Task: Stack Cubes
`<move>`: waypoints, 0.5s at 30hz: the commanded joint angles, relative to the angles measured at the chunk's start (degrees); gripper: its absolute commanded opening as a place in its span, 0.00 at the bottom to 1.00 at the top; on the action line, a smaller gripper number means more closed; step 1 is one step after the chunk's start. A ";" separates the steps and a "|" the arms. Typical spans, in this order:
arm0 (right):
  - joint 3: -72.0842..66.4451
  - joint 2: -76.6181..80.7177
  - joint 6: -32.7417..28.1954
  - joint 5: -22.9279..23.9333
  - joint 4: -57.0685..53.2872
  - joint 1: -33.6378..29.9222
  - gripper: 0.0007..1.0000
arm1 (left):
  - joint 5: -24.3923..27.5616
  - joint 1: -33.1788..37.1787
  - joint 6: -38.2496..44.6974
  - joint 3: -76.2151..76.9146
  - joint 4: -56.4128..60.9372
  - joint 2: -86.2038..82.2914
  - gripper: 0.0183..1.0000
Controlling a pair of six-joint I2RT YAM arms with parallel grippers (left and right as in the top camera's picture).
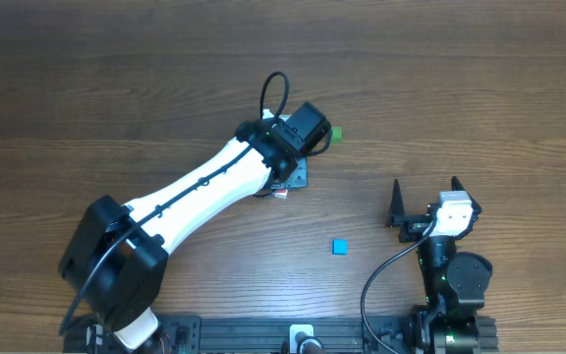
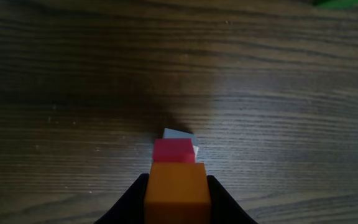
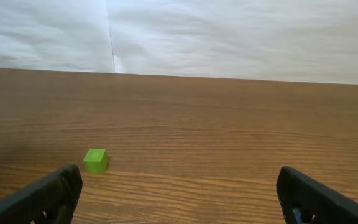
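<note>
Item: cube stack, part built. Landmark: green cube (image 1: 337,134), loose on the worktop (image 1: 116,98). Near it, on the side toward my arm bases, a red cube (image 2: 174,150) sits on a grey cube (image 2: 179,133). My left tool (image 2: 177,200) is clamped on an orange cube (image 2: 177,185) directly above the red one; I cannot tell whether it is seated. Blue cube (image 1: 340,246): loose, farther from the green cube, toward the bases. Right tool (image 1: 426,205): spread wide, holding nothing, well apart from the green cube. Done, by my judgement: two tiers, a third in hand. Left: release, then green and blue. Labels or writing: none readable.
</note>
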 commanded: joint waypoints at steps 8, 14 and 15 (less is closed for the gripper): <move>-0.44 -0.46 -0.22 -0.81 0.09 -0.35 0.99 | 0.57 -0.57 0.42 0.96 -0.68 2.03 0.02; -0.44 -0.46 -0.22 -0.81 0.09 -0.35 0.99 | 0.57 -0.72 0.42 0.96 -0.66 2.78 0.03; -0.44 -0.46 -0.22 -0.81 0.09 -0.35 0.99 | 0.55 -0.72 0.42 0.96 -0.66 2.89 0.03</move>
